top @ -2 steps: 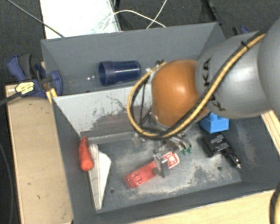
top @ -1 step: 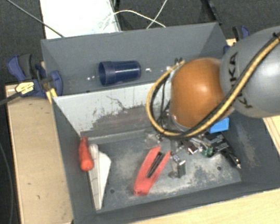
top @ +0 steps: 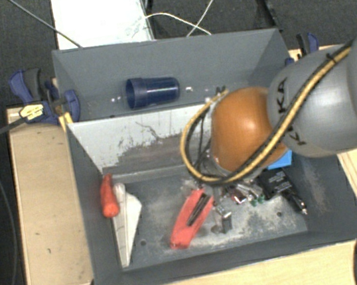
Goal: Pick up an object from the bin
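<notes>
My gripper hangs low over the middle of the bin floor, just below the orange cover on the wrist. A long red tool with a dark slot lies slantwise right beside it, its upper end touching or nearly touching the gripper's left side. To the gripper's right a small cluster of black parts with a bit of green sits on the floor. The cover and cables hide much of the gripper.
A dark blue cup lies on its side high on the back slope. At the left wall are an orange-red stick and a white wedge-shaped piece. A blue item peeks out under the arm at the right.
</notes>
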